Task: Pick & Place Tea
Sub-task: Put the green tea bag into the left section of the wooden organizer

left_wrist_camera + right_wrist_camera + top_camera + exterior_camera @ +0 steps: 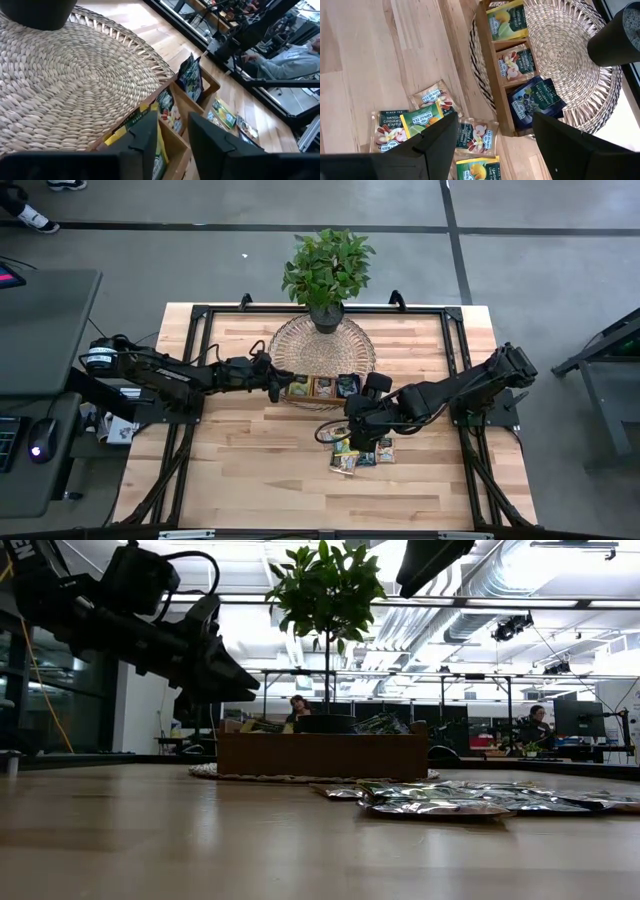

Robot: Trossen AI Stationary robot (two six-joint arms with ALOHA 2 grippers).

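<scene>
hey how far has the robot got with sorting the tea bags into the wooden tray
Partly done. The brown wooden three-compartment tray already holds sachets in every section, including a dark blue one. The left gripper hovers over the tray's yellow-sachet end, fingers parted, nothing visibly held. The right gripper is open above a loose pile of flat tea sachets left on the table.

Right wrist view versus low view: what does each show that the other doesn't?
Only the right wrist view shows the printed fronts of the loose tea sachets on the table and the sachets standing in all three tray compartments. Only the low view shows the left gripper above the tray's end, the plant's leaves, and people seated in the room behind. Both show the wooden tray, the woven mat and the sachet pile.
</scene>
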